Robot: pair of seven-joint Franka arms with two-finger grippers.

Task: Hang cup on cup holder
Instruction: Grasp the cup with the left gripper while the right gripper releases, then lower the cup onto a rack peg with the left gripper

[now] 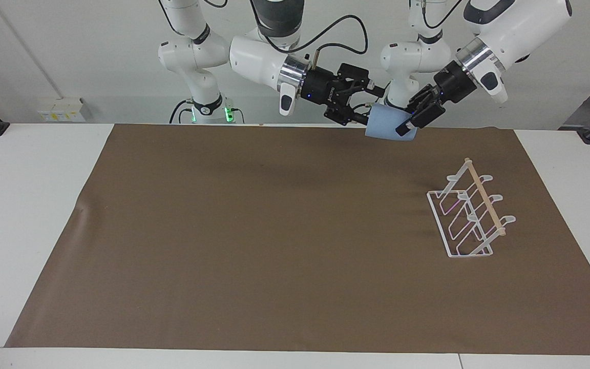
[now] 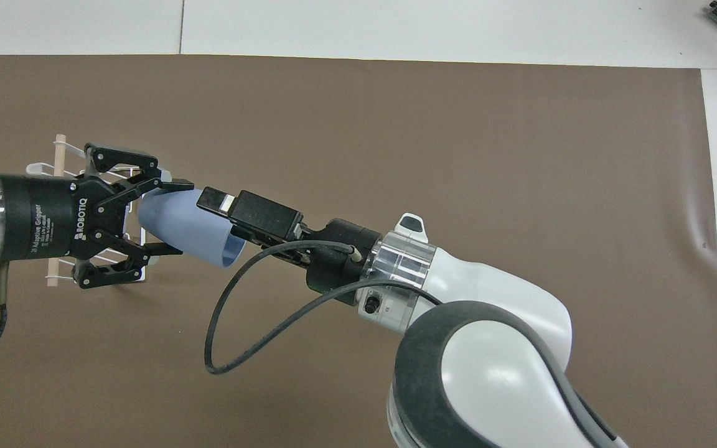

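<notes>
The light blue cup point(image 1: 384, 128) lies on its side in the air over the mat. My left gripper point(image 1: 406, 122) is shut on its closed end, with the fingers on either side of it in the overhead view point(image 2: 170, 216). My right gripper point(image 1: 371, 107) is at the cup's open rim with its jaws spread. One of its fingers lies over the rim in the overhead view point(image 2: 209, 199). The white wire cup holder point(image 1: 471, 215) with its wooden rod stands on the mat toward the left arm's end. The left gripper mostly hides the cup holder point(image 2: 60, 149) from above.
A brown mat point(image 1: 274, 230) covers most of the white table point(image 1: 18, 205). A black cable point(image 2: 240, 336) loops down from the right wrist over the mat.
</notes>
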